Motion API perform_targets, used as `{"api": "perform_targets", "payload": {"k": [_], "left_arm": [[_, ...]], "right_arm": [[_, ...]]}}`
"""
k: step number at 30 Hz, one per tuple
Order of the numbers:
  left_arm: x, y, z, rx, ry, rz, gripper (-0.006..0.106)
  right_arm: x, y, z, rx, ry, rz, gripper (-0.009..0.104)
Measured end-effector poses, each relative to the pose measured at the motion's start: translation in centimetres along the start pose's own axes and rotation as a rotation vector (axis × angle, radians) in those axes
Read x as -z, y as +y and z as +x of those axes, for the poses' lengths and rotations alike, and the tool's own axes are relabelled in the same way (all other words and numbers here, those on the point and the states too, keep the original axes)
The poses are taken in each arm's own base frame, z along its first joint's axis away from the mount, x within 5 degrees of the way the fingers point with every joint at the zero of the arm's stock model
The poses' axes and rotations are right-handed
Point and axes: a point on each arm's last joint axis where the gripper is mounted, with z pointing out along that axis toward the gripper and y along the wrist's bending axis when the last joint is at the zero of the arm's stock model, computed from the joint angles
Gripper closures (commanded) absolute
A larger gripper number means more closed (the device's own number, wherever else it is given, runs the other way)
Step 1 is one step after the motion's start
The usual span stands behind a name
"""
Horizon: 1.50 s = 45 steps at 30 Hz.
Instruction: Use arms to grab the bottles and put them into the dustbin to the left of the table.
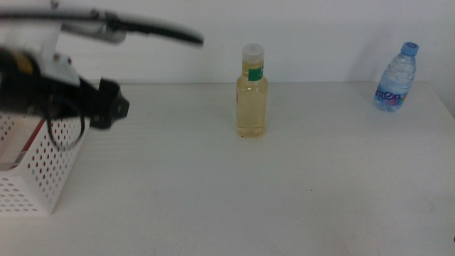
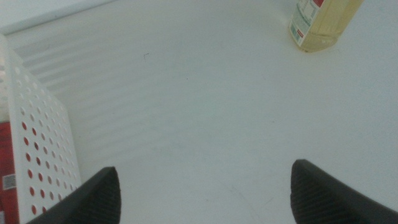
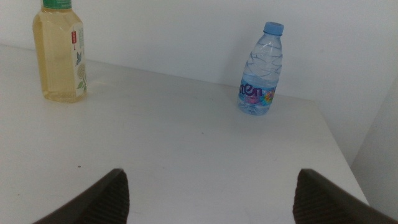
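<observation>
Beside the dustbin (image 1: 43,171) with the red can (image 2: 7,168) inside, left gripper (image 2: 205,186) spread wide and empty, right gripper (image 3: 208,193) likewise parted and waiting: best reach mid-table for the upright yellow bottle (image 1: 252,96), closing squarely around its body, water bottle (image 1: 395,78) far right.

2 bottles (image 1: 252,92), 1 dustbin (image 1: 43,167), 1 can (image 2: 7,168).

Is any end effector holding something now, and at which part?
Nothing is held. The left end effector and right end effector are both open and empty.
</observation>
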Motion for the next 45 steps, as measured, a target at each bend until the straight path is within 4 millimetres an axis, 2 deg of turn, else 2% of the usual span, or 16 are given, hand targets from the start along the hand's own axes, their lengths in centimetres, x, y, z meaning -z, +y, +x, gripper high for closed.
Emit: {"api": "perform_targets", "payload": {"k": [8, 13, 17, 21, 25, 33, 45], "left_arm": [[-0.8, -0.5, 6.3, 0.022, -0.136, -0.006, 0.012], [-1.3, -0.7, 9.0, 0.057, -0.263, -0.016, 0.012], [-1.9, -0.7, 10.5, 0.067, -0.324, -0.029, 0.012], [-2.4, -0.7, 10.5, 0.075, -0.384, -0.036, 0.012], [-3.2, -1.6, 10.2, 0.069, -0.403, 0.001, 0.012], [-6.4, -4.9, 9.9, 0.116, -0.443, 0.088, 0.012], [-11.4, -10.8, 7.4, 0.070, -0.430, 0.070, 0.012]], "right_arm": [[0.0, 0.0, 0.0, 0.000, 0.000, 0.000, 0.016], [0.0, 0.0, 0.0, 0.000, 0.000, 0.000, 0.016], [0.0, 0.0, 0.0, 0.000, 0.000, 0.000, 0.016], [0.0, 0.0, 0.0, 0.000, 0.000, 0.000, 0.016], [0.0, 0.0, 0.0, 0.000, 0.000, 0.000, 0.016], [0.0, 0.0, 0.0, 0.000, 0.000, 0.000, 0.016], [0.0, 0.0, 0.0, 0.000, 0.000, 0.000, 0.016]]}}
